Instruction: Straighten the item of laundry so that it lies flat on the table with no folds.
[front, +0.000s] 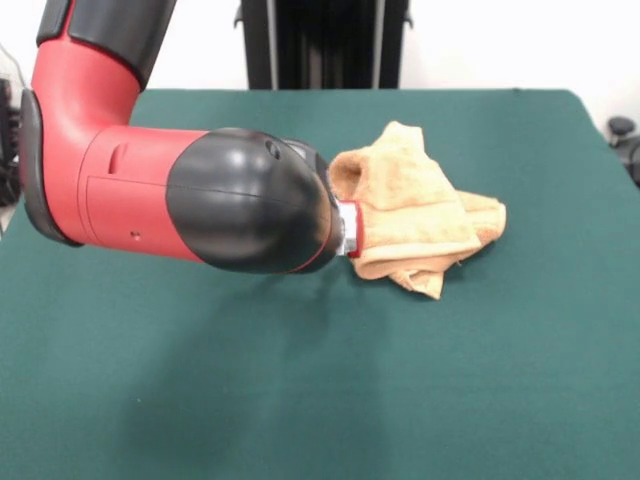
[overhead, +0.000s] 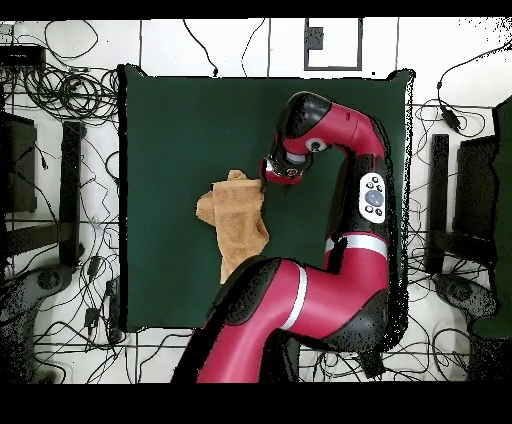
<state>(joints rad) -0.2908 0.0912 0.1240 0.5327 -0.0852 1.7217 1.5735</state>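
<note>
Table: the dark green cloth top (front: 300, 400) ran bare and smooth across its near half, with only the arm's shadow on it. From overhead the table (overhead: 160, 130) filled the middle of the floor as one big green rectangle.

Arm: the red and black arm (front: 190, 195) swept low over the cloth from about nine o'clock in the front view, its rounded black end pointing toward three o'clock at the towel. From above, the arm (overhead: 345, 150) bent round over the side of the table at about three o'clock.

Gripper: the gripper (overhead: 276, 176) sat right against the towel's edge, the arm's bulk hiding nearly all of it from the front. I could not tell whether it was clamped on cloth or released.

Towel: the tan-orange towel (front: 415, 215) lay crumpled near the table's middle, toward one o'clock in the front view. It was heaped in thick folds, one lobe raised at its far side and corners trailing toward three and five o'clock. From overhead the towel (overhead: 238, 222) lay just at eight o'clock from the gripper, partly under the arm.

Room: a white wall stood behind the table with a dark upright stand (front: 322, 42) at twelve o'clock. Overhead, tangled black cables (overhead: 60, 90) covered the pale floor on both sides.
</note>
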